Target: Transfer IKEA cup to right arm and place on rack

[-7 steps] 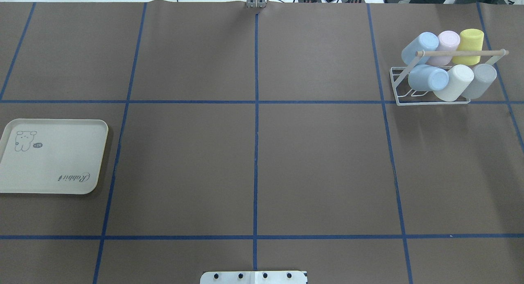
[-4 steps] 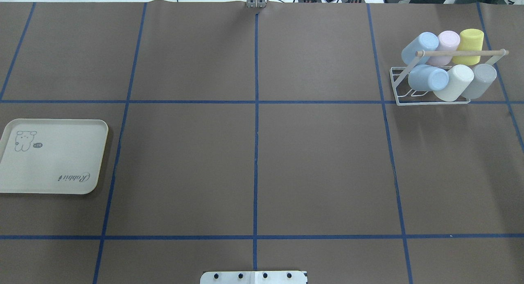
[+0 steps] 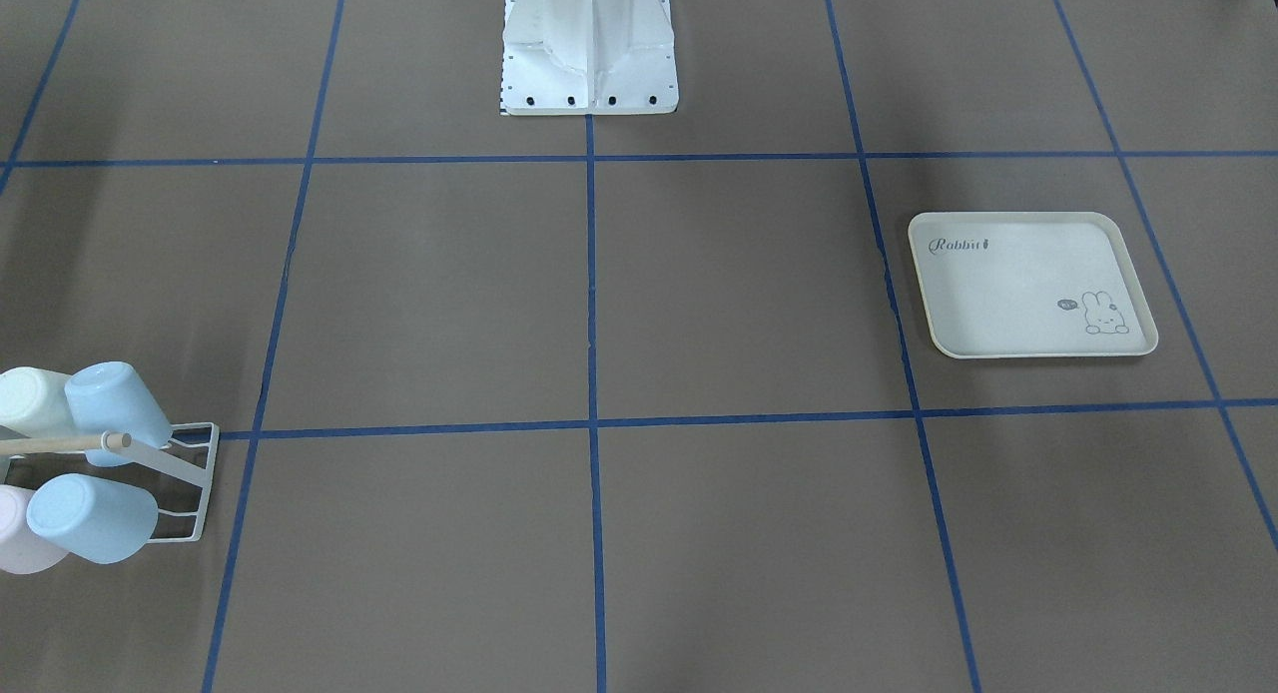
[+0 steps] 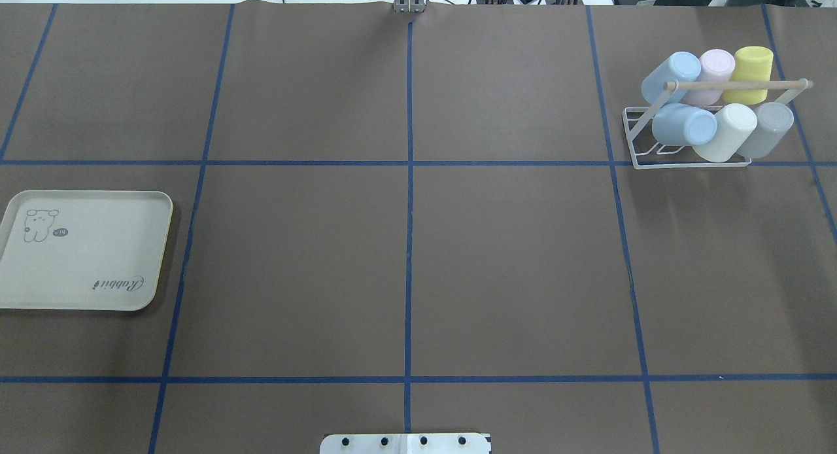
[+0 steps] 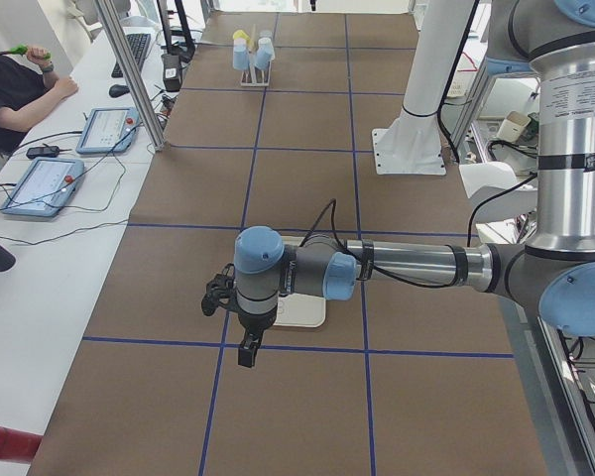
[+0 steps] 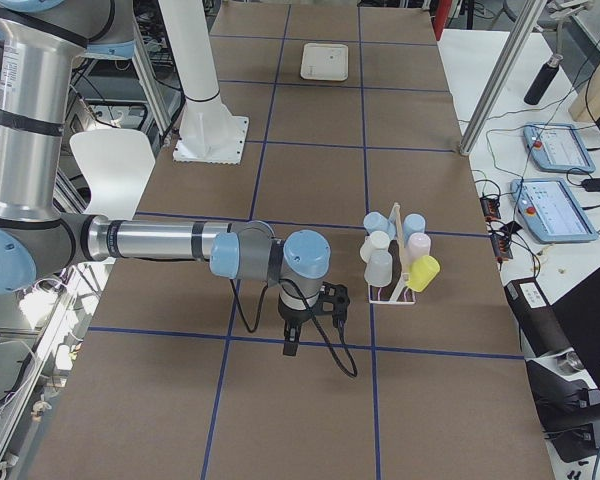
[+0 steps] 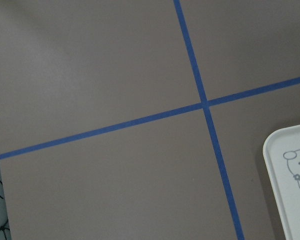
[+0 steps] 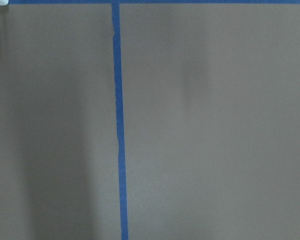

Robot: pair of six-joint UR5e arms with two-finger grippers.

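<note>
Item 1. Mounting plate (image 4: 405, 444): white, bolted at the near edge of the table (image 4: 510, 264), which is brown and gridded with blue tape.

Item 2. Left arm (image 5: 407, 266): stretched level over the table. The left gripper (image 5: 248, 354) points straight down just beside the tray. I see it from the side only, so I cannot tell how far apart its fingers stand.

Item 3. Tray (image 4: 98, 244): cream, rabbit print, flat on the table at the robot's left. The left wrist view catches one rounded corner of it.

Item 4. Right arm (image 6: 160, 240): stretched level. The right gripper (image 6: 289, 345) points down, near the rack but apart from it. Again I cannot tell its finger spacing.

Item 5. Rack (image 4: 629, 137): white wire, far right of the table, with a light wooden dowel (image 4: 739, 85) running left to right along its top.

Item 6. Cups, six, all on the rack, plain and matt:
- Near row: near blue cup (image 4: 685, 124), cream cup (image 4: 724, 133), grey cup (image 4: 769, 128).
- Far row: far blue cup (image 4: 670, 76), pink cup (image 4: 715, 71), yellow cup (image 4: 751, 71).
- Every cup sits mouth down with its closed base uppermost. The long axes are tilted, neither upright nor flat.
</note>
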